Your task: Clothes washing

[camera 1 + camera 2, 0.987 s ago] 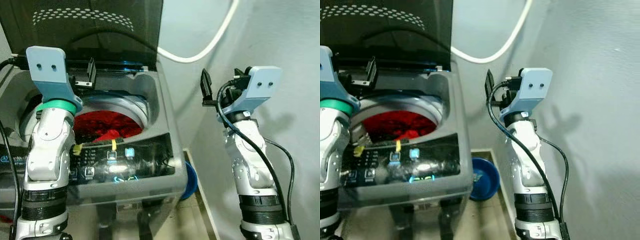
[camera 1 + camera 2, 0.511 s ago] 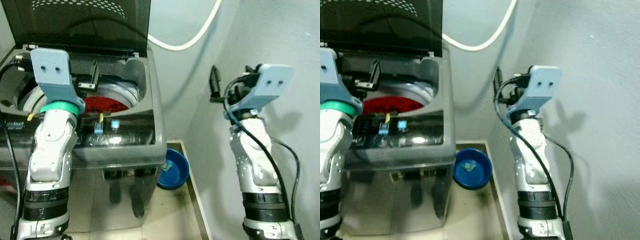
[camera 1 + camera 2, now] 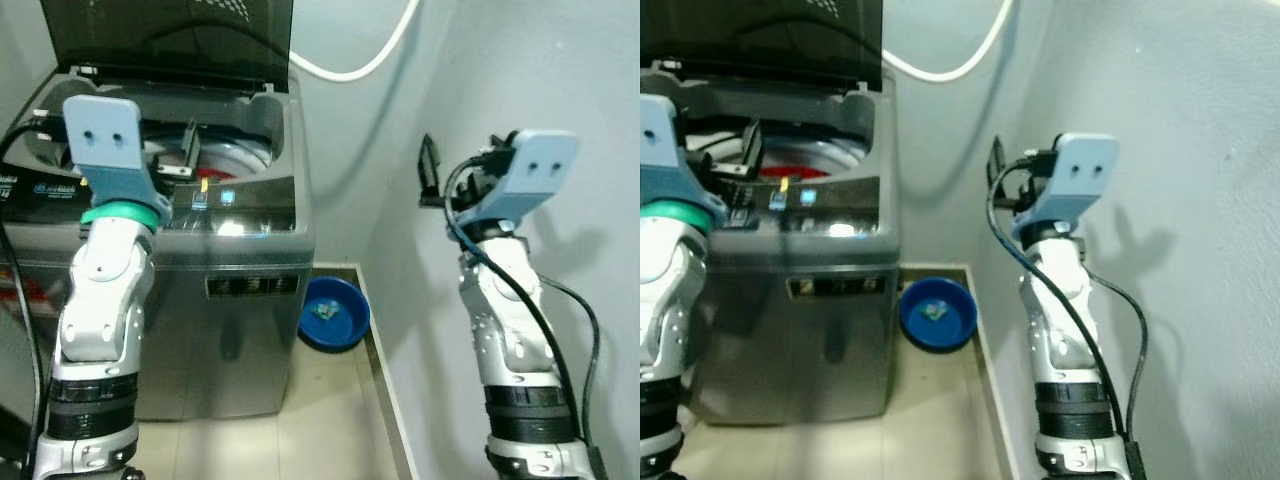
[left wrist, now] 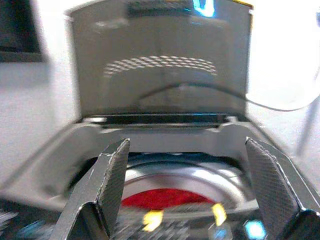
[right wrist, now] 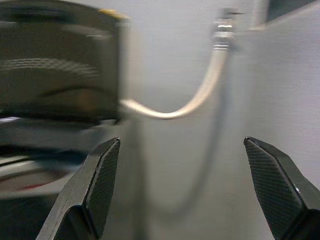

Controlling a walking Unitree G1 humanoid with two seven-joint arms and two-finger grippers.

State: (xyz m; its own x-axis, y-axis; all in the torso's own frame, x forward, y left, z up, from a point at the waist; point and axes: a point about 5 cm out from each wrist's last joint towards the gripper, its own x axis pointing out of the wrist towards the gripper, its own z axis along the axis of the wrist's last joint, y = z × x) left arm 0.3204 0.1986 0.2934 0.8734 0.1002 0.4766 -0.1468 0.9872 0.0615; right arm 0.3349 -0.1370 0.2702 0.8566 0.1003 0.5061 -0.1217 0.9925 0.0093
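Washer [image 3: 245, 290] now farther off, lid [image 3: 170, 35] up

Two silver jointed arms with black ribbed bands low on the forearms. Pale blue wrist plates, two small screw holes each. Green ring under the plate on the left arm. Black cables looped along the right arm and by the left arm. Left tool [image 4: 185, 185] and right tool [image 5: 187, 187]: long black fingers with a carbon-weave texture.
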